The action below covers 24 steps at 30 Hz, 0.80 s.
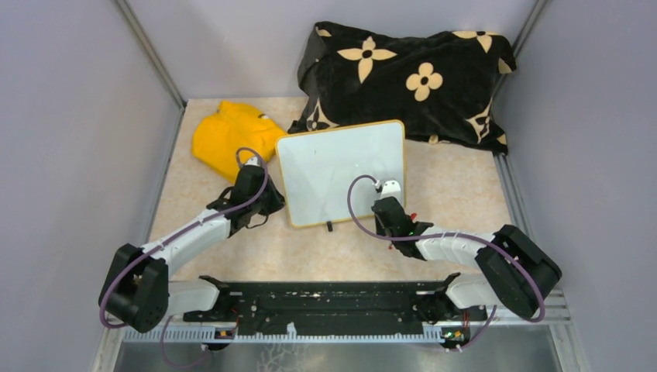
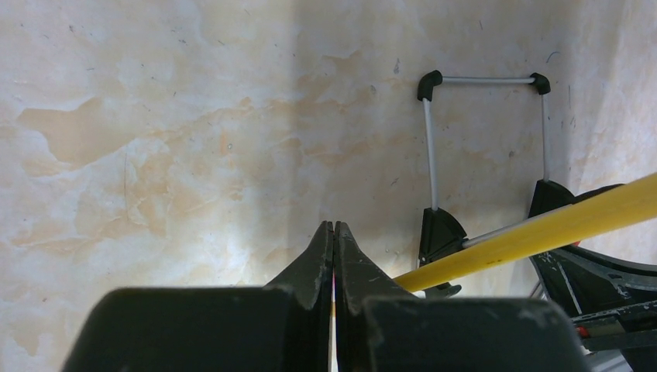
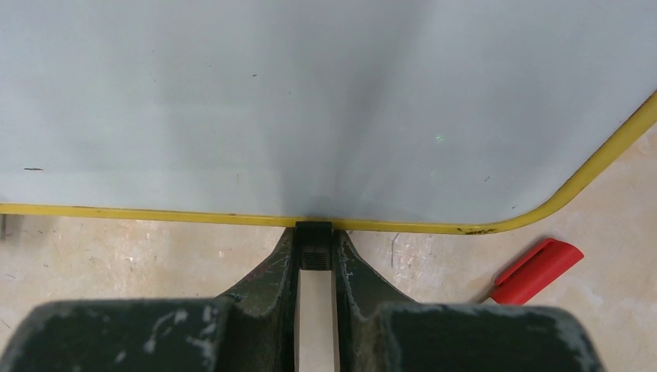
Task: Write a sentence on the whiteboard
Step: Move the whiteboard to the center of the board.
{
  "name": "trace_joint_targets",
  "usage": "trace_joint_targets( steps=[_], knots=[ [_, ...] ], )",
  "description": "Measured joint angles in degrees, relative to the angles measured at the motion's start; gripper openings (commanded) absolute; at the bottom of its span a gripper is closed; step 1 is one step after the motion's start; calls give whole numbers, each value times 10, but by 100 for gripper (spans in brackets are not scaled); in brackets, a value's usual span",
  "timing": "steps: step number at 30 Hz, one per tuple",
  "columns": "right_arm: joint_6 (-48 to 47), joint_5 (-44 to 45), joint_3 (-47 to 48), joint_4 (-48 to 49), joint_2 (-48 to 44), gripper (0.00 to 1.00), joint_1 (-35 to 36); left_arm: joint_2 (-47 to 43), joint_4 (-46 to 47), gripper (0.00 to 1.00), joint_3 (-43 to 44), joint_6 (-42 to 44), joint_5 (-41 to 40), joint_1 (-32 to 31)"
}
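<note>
Beyond the far rim of the whiteboard (image 1: 333, 167) you see a black cushion (image 1: 411, 74) with cream flower shapes, and a crumpled yellow cloth (image 1: 232, 136) lies near the board's far left corner. A red cap (image 3: 534, 271) lies on the table (image 1: 457, 186) just beside the board's near right corner, apart from the rim. At the left edge of the board a grey wire bracket (image 2: 480, 80) with black corner pieces lies on the table and joins black feet at the rim. The board itself lies in the middle of the table, slightly turned. It has rounded corners and a thin yellow rim, and its face looks plain white with a few small dark specks. Your left arm reaches forward to the board's left edge. The left gripper (image 2: 334, 226) is pointed down at the table with its fingers pressed fully together, just beside the rim. Your right arm bends inward to the near rim, where the right gripper (image 3: 314, 240) is clamped on a small black clip foot (image 3: 314, 256) of the board.
</note>
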Motion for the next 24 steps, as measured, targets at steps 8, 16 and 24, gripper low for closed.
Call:
trace_joint_targets(
  steps=[8,16,24],
  knots=[
    [0,5,3,-3,3,0,3,0,5,0,-4,-2,0,-9],
    [0,7,6,-8,5,0,3,0,16,0,-4,-5,0,-23],
    [1,12,6,-8,6,0,7,0,19,9,-4,-9,-5,-32]
  ],
)
